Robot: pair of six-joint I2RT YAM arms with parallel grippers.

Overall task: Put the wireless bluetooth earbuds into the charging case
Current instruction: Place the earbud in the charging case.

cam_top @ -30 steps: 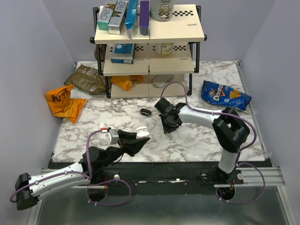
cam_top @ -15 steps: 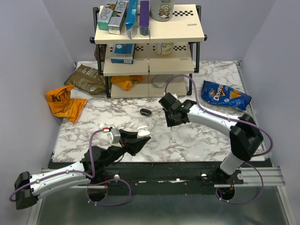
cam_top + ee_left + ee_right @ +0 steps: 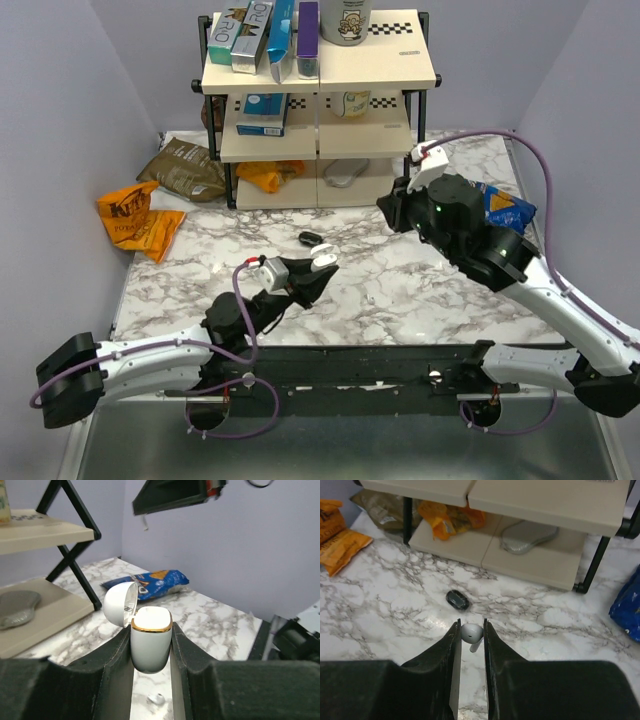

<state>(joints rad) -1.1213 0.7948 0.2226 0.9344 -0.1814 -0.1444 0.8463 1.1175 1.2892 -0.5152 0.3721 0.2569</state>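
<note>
My left gripper is shut on a white charging case with a gold rim. The case stands upright with its lid hinged open to the left, held above the table. In the top view the gripper is at the table's front middle. A white earbud lies on the marble below it. My right gripper is shut on a second white earbud, stem down, high above the table. In the top view the right gripper hides that bud. A small black oval thing lies on the marble.
A three-tier shelf rack with boxes stands at the back. A blue Doritos bag lies at the right, also in the left wrist view. An orange bag and a brown bag lie at the left. A silvery pouch lies on the low shelf.
My right gripper has risen from the table middle and swung up and to the right with the white earbud. My left gripper has moved forward and right with the open case.
</note>
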